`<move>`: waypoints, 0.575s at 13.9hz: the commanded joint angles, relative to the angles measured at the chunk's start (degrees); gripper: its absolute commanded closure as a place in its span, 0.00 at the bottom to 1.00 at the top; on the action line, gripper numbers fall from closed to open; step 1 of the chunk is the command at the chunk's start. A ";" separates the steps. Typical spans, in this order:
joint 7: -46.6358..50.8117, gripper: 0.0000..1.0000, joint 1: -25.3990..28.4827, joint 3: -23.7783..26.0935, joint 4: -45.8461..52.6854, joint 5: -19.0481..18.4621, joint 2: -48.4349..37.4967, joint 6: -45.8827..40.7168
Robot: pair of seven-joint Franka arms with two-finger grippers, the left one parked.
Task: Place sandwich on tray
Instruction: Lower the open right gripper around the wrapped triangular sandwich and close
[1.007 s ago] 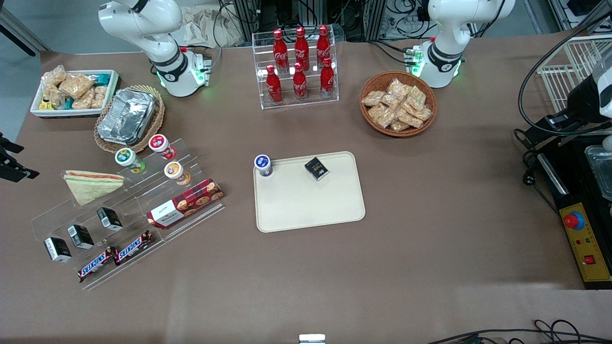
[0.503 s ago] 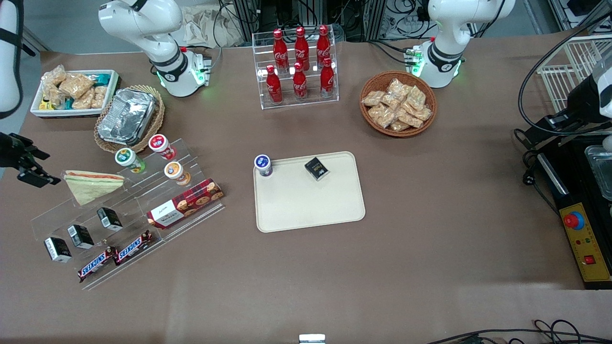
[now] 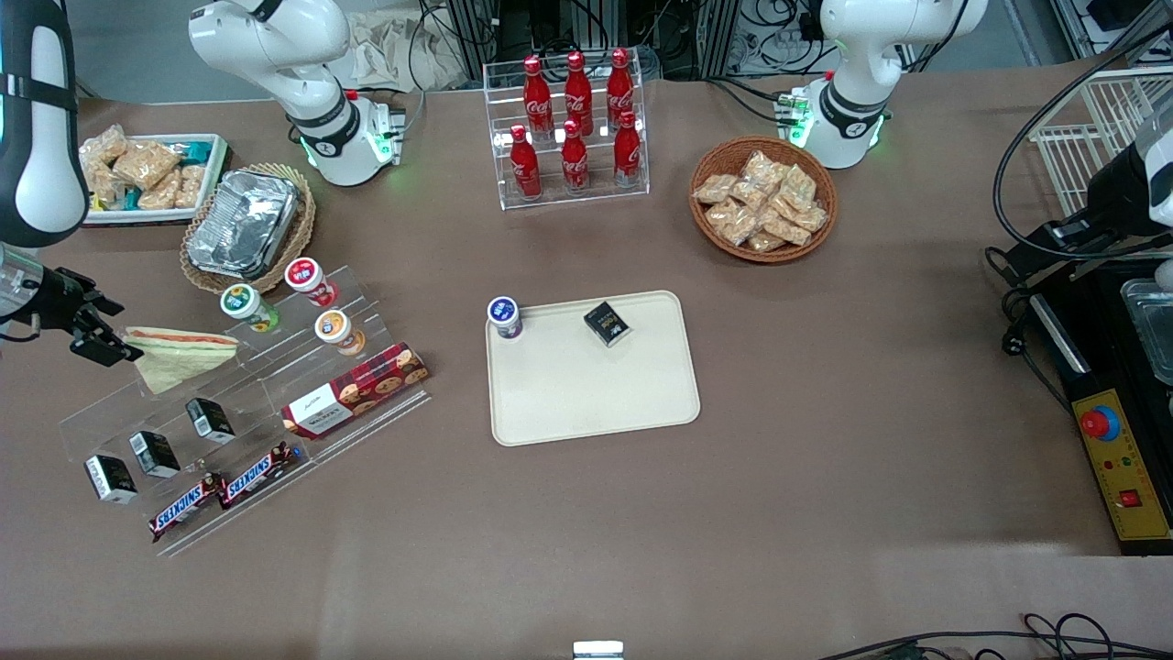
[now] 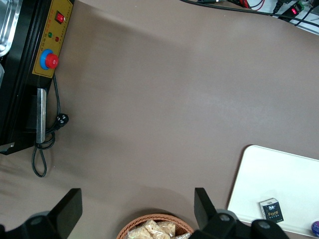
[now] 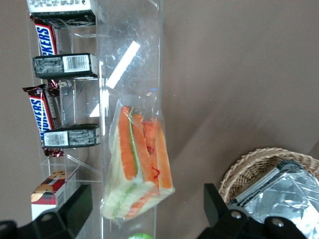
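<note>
My black two-finger gripper (image 3: 103, 341) hangs wide open, holding nothing, well above the plastic-wrapped triangular sandwich (image 3: 179, 353) on its clear acrylic shelf (image 5: 130, 59).

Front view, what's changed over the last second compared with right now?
The right arm's gripper has come in from the working arm's edge of the table and now hovers well above the sandwich, fingers open, nothing grasped yet. The sandwich is still on the clear display stand. The tray, with its small cup and black box, is unchanged.
</note>
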 commanded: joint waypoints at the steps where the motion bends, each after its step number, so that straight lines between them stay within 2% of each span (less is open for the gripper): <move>1: 1.04 0.01 0.07 0.12 -0.64 1.40 1.49 2.60; 4: 1.04 0.03 0.16 0.12 -0.64 1.49 2.90 4.54; 7: 1.04 0.19 0.33 0.12 -0.46 1.67 4.13 5.33; 8: 1.04 0.19 0.42 0.12 -0.37 2.28 4.22 5.33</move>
